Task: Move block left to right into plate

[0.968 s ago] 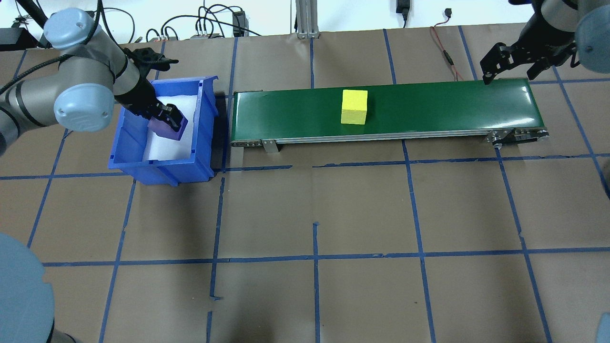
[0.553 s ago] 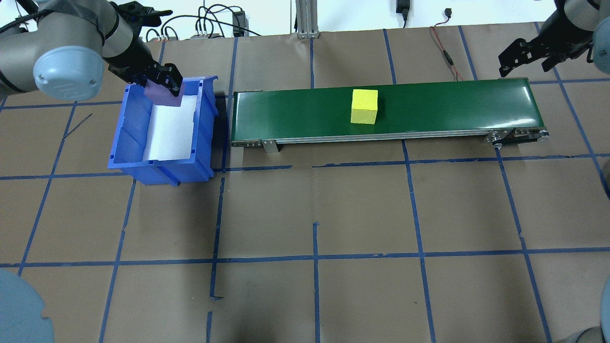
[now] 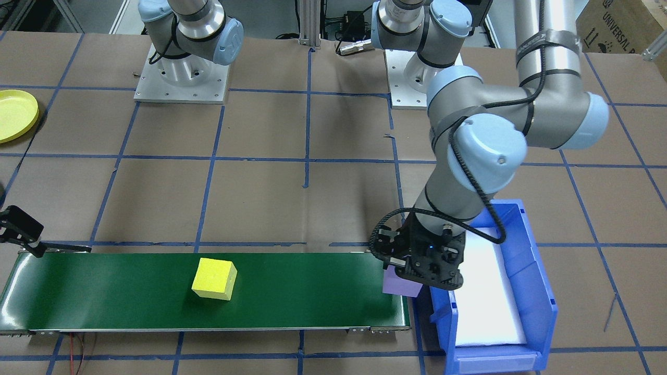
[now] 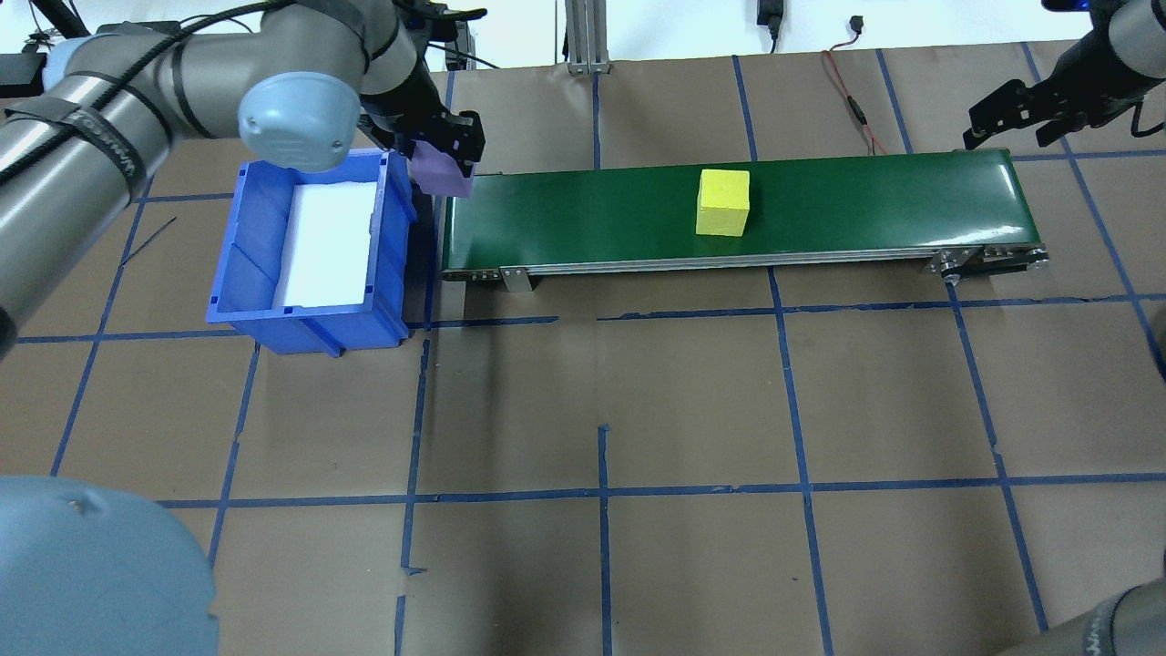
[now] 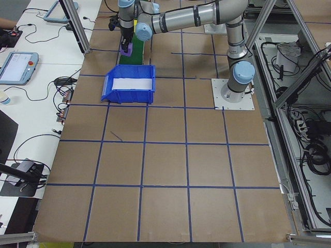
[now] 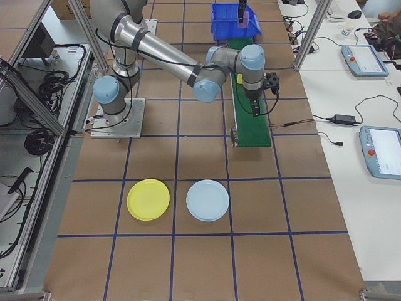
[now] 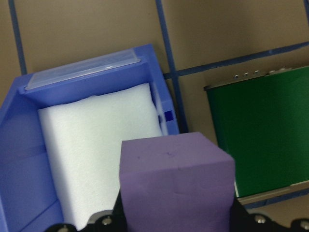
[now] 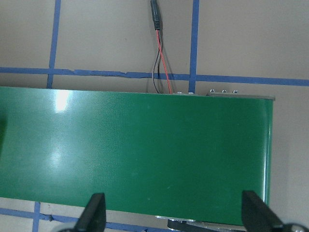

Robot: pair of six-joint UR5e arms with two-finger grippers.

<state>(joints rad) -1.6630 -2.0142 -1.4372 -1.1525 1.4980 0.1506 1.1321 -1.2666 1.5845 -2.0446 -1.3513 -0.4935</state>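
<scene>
Nearby, blue bin (image 4: 246,246), conveyor (image 4: 592,214), seemingly unobstructed

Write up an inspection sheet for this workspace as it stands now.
Surface: table covered in brown paper with a blue tape grid.
Job's things: purple block held over the gap between blue bin and green conveyor; yellow block on the belt; yellow plate on the table.
Clutter: light blue plate beside the yellow one.
End effectors: left end effector shut on the purple block; right end effector open over the conveyor's far end.
Cables: red and black wire running to the conveyor.
Surroundings: teach pendants on the side bench.
</scene>
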